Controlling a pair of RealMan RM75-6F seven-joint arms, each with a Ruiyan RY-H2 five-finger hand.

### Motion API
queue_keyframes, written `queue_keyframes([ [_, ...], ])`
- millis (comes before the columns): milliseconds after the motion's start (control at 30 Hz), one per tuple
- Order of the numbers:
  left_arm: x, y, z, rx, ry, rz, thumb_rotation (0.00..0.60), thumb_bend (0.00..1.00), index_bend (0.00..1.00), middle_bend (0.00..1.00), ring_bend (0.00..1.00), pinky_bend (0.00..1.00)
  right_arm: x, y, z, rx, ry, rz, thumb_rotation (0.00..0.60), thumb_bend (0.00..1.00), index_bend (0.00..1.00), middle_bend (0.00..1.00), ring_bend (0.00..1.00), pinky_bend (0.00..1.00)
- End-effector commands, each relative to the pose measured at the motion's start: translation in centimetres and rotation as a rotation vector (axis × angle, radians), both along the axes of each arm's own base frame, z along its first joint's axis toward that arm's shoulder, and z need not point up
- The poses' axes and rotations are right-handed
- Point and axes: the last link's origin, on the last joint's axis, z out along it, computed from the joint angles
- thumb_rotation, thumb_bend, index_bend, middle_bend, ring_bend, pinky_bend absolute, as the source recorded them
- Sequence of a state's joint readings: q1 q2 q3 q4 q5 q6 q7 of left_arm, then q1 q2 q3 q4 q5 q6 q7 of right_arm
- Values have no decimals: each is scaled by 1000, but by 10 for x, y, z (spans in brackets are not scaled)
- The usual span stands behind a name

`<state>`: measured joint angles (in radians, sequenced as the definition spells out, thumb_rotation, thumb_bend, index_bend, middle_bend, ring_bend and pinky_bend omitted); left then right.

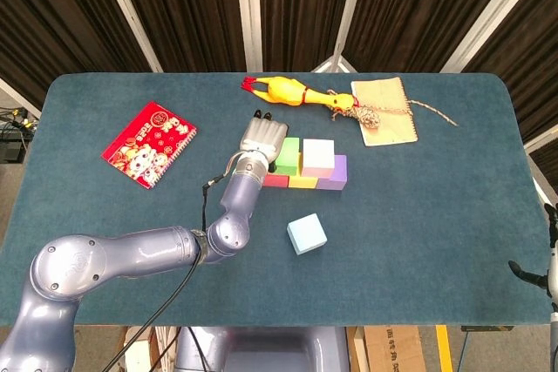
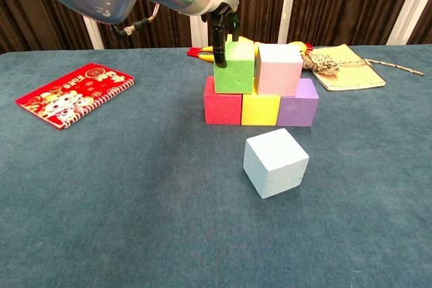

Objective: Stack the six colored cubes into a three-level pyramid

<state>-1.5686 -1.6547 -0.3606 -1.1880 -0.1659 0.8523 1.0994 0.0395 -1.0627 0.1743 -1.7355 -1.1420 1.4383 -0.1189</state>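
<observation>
- Risk sits mainly at our left hand (image 1: 261, 136), centre of the head view, which touches the left face of the green foam cube (image 2: 233, 67); its dark fingers (image 2: 217, 32) hang down against that face, but we cannot tell whether they pinch the cube or only rest on it.
- That green cube sits on the second level beside the pale pink foam cube (image 2: 278, 69), both resting on the base row of red foam cube (image 2: 223, 101), yellow foam cube (image 2: 260, 108) and purple foam cube (image 2: 298, 102).
- If we draw the hand away sideways with the fingers dragging, the green cube could skew or slide off the red one, and the pink neighbour could go with it.
- A push to the right would shove green into pink and open gaps in the base row.
- Still loose is the light blue foam cube (image 2: 276, 162), lower centre of the chest view, well apart from the stack; we judge it the cap, and it needs a level seam between green and pink.
- Our right hand (image 1: 551, 269) shows only at the lower right edge of the head view, its posture unreadable.
- Nearby, the yellow rubber chicken (image 1: 298, 93) behind the stack could catch the fingers.
</observation>
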Motion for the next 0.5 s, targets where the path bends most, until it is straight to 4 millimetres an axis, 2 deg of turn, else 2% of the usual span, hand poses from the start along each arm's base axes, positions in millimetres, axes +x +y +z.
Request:
queue_keyframes([
  [33, 0, 0, 0, -2, -2, 0, 600, 369, 310, 289, 88, 51, 0, 0, 0, -1, 1, 1, 600, 155, 89, 67, 0, 0],
  [500, 3, -1, -1, 0, -4, 6, 600, 368, 310, 288, 88, 50, -1, 0, 1, -4, 0, -4, 600, 155, 89, 67, 0, 0],
])
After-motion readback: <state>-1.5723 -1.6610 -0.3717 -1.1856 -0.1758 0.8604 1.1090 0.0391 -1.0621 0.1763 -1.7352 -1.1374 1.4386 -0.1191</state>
